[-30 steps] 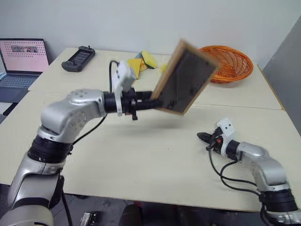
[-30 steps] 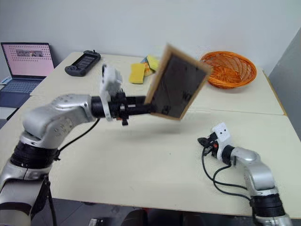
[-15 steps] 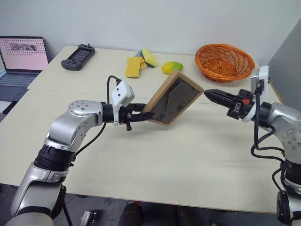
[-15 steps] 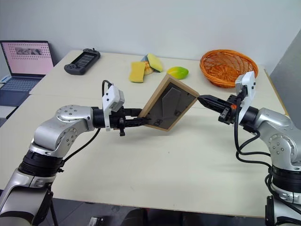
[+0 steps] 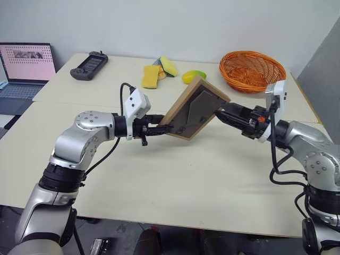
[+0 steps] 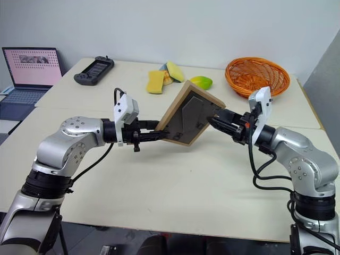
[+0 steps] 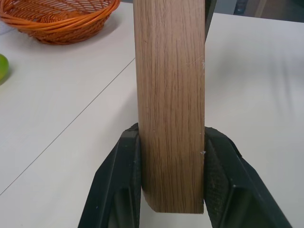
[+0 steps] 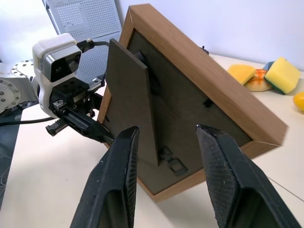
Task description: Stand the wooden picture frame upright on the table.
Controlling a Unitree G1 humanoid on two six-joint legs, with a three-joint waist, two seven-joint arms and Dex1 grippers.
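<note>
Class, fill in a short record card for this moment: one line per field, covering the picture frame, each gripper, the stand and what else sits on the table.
frame: wooden picture frame held tilted above the table, back panel facing the camera
left gripper: shut on the frame's edge
right gripper: open, fingers either side of the fold-out stand
stand: partly swung out from the back
other items: orange basket, sponges, game controller, laptop

An office-like test room — plain pale table [image 5: 175, 180], open laptop [image 5: 26, 69], bare white wall behind.
</note>
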